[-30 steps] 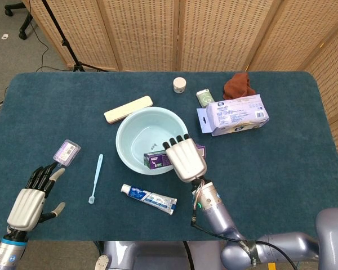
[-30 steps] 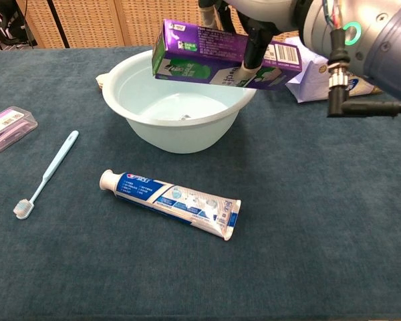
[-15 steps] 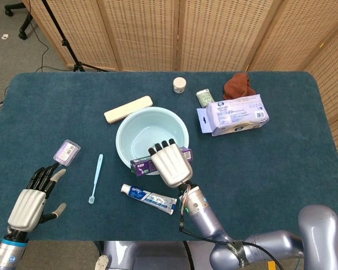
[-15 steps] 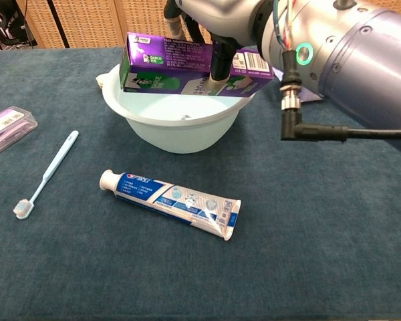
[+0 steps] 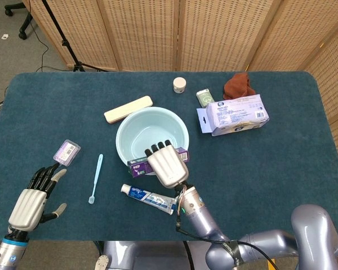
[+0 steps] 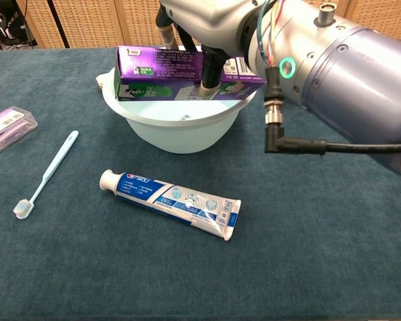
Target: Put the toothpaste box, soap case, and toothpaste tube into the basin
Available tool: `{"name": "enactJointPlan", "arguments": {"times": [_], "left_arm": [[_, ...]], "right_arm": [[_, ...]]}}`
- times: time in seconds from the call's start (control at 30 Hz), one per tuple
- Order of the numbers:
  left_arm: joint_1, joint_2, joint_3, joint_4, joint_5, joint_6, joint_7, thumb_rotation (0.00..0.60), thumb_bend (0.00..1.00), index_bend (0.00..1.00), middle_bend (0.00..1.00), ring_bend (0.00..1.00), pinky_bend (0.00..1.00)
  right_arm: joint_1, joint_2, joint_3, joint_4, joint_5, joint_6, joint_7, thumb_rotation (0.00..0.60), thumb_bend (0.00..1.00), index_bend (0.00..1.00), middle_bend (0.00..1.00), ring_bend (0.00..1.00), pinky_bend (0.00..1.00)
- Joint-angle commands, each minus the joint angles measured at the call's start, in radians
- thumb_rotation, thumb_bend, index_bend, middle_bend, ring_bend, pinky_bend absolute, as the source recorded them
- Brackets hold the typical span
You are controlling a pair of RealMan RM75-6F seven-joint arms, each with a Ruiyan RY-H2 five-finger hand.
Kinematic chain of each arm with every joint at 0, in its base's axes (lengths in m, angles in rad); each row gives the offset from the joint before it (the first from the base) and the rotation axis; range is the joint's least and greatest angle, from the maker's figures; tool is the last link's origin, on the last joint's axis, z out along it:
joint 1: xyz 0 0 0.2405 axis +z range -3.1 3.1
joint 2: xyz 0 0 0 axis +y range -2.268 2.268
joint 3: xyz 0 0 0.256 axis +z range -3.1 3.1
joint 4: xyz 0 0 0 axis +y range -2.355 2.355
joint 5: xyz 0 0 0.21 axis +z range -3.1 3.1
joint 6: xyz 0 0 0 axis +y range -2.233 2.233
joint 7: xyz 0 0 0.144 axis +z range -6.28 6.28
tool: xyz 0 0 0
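My right hand (image 5: 167,165) grips the purple toothpaste box (image 6: 159,73) and holds it level across the near rim of the pale blue basin (image 6: 167,132). In the head view only the box's ends (image 5: 137,166) stick out from under the hand. The toothpaste tube (image 6: 169,203) lies on the cloth just in front of the basin (image 5: 131,125); the tube (image 5: 149,198) is also in the head view. The clear soap case (image 5: 67,151) with a purple bar sits at the left, also in the chest view (image 6: 10,128). My left hand (image 5: 34,196) hovers open near the left front edge.
A light blue toothbrush (image 5: 96,178) lies between the soap case and the basin. Behind the basin are a cream case (image 5: 128,108), a small white jar (image 5: 179,84), a green packet (image 5: 205,97), a brown cloth (image 5: 239,84) and a wipes pack (image 5: 236,114).
My right hand has carried the toothpaste box leftward, from above the basin's right rim to level over its near rim. The left hand has barely moved.
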Motion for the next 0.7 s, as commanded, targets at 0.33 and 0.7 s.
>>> {"name": "enactJointPlan", "arguments": {"times": [0.33, 0.7], "left_arm": [[0.000, 0.002, 0.001, -0.002, 0.001, 0.000, -0.004, 0.600, 0.25, 0.00, 0.00, 0.00, 0.00], [-0.002, 0.003, 0.001, -0.001, -0.001, -0.002, -0.013, 0.600, 0.25, 0.00, 0.00, 0.00, 0.00]], "right_arm": [[0.018, -0.046, 0.001, 0.052, -0.003, -0.012, 0.016, 0.600, 0.25, 0.71, 0.55, 0.53, 0.55], [0.026, -0.103, 0.001, 0.128, -0.059, -0.011, 0.068, 0.600, 0.25, 0.71, 0.54, 0.53, 0.55]]}}
